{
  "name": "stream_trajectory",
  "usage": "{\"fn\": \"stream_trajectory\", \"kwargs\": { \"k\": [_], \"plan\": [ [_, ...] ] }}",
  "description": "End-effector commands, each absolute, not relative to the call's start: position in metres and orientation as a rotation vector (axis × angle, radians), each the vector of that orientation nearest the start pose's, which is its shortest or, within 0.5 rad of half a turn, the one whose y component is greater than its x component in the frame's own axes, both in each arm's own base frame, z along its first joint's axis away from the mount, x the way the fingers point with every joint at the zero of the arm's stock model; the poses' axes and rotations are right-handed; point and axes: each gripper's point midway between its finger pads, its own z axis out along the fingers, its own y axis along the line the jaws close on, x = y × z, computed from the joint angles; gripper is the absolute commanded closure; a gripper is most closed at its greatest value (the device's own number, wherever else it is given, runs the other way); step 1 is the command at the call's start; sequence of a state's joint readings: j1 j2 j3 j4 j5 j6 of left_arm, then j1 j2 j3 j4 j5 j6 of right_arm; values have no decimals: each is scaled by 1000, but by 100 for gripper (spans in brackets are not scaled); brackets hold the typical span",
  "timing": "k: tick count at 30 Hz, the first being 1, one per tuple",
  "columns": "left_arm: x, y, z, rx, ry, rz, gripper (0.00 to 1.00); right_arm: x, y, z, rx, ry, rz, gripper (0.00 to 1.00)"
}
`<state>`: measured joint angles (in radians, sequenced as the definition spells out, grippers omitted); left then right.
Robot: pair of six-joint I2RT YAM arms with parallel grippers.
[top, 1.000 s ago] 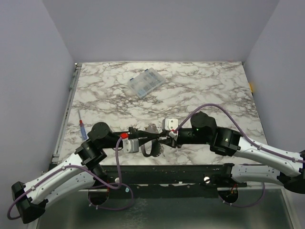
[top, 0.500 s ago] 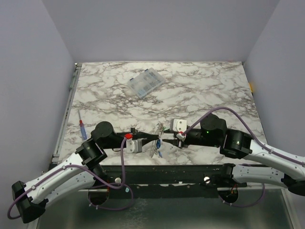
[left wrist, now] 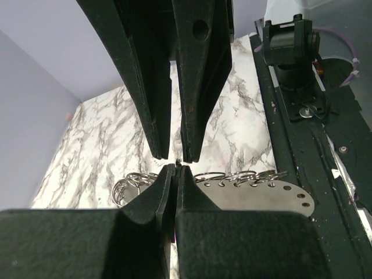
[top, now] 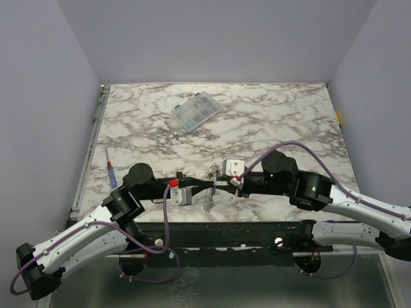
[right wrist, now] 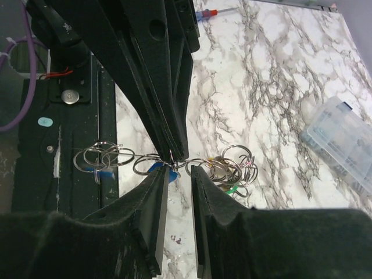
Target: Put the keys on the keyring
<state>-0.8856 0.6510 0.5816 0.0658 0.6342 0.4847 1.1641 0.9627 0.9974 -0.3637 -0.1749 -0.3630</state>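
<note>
The keyring (left wrist: 256, 196), a flat grey plate strung with wire rings, hangs in the air between the two arms near the front edge of the bench (top: 289, 115). The keys (right wrist: 156, 169) hang among those rings, showing two blue heads, one green and one yellow. The left tool (left wrist: 175, 171) has its tips pressed together on a ring of the bunch. The right tool (right wrist: 177, 174) faces it tip to tip, fingers slightly apart. A clear box (top: 197, 111) lies far back and a screwdriver (top: 111, 172) lies at the left.
</note>
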Motion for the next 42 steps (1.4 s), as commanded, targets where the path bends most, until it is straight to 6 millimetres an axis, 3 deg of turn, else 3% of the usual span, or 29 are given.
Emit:
{"fn": "stream_trajectory", "kwargs": {
  "k": [1,16,25,33,42],
  "plan": [
    [111,-276,307,1326,795,-784,100,115,322,285,-1439,1308,732,71],
    [107,-274,313,1268,775,-822,100,120,330,287,-1428,1278,726,75],
    [105,-269,324,1217,742,-817,100,119,326,275,-1417,1318,732,56],
    [105,-265,326,1199,738,-804,100,113,319,271,-1373,1332,771,55],
    [102,-264,329,1191,722,-817,100,116,325,275,-1325,1308,794,56]
  ]
}}
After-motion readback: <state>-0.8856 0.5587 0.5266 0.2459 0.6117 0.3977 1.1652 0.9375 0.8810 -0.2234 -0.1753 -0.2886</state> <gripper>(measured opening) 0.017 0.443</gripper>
